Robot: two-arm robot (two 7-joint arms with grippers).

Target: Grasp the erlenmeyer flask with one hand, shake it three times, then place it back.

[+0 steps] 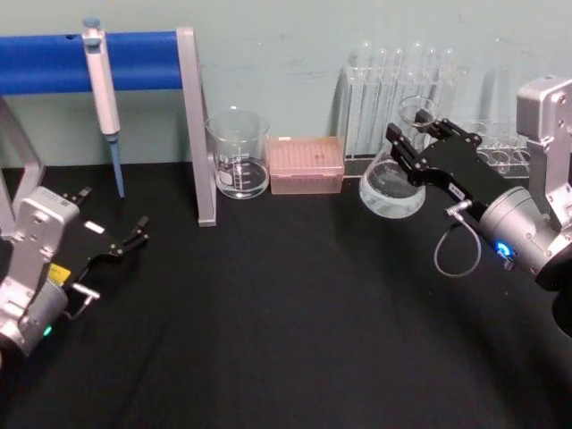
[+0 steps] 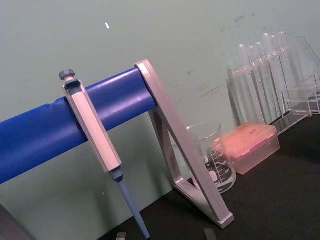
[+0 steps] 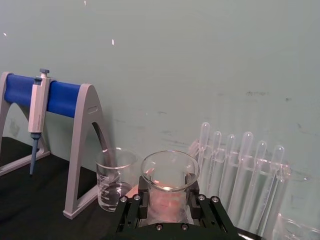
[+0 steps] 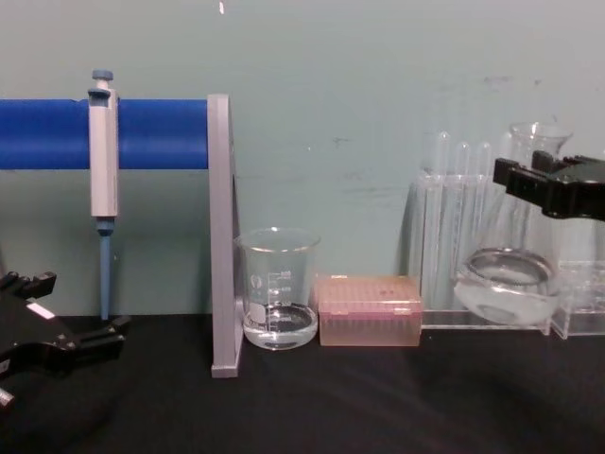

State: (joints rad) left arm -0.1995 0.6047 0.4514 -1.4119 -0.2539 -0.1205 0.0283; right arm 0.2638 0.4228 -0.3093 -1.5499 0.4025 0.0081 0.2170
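Head view put the flask (image 1: 391, 189) at about two o'clock on the table (image 1: 286, 340), just in front of the tube rack (image 1: 393, 89). A little clear liquid sat in its wide base. The right gripper (image 1: 418, 134) reached in from four o'clock, its fingers clamped on the narrow neck below the flared rim. Right wrist view looked straight over that rim, with the flask (image 3: 169, 190) held between the black fingers. In chest view the flask (image 4: 506, 284) looked tipped, and its base seemed to ride just clear of the table, though the gap was hard to be sure of.

By my reading the grasp was done and the flask was in hand, probably lifted. How many of the three shakes had been made could not be told. Setting it back and letting go remained.

Toward eleven o'clock from the flask came a pink box (image 1: 307, 165), then the beaker (image 1: 239, 165) near twelve, beside the stand's grey leg (image 1: 197, 125). A pipette (image 1: 103, 98) hung from the blue bar at eleven. The left gripper (image 1: 112, 241) rested idle at eight o'clock, fingers apart, holding nothing.
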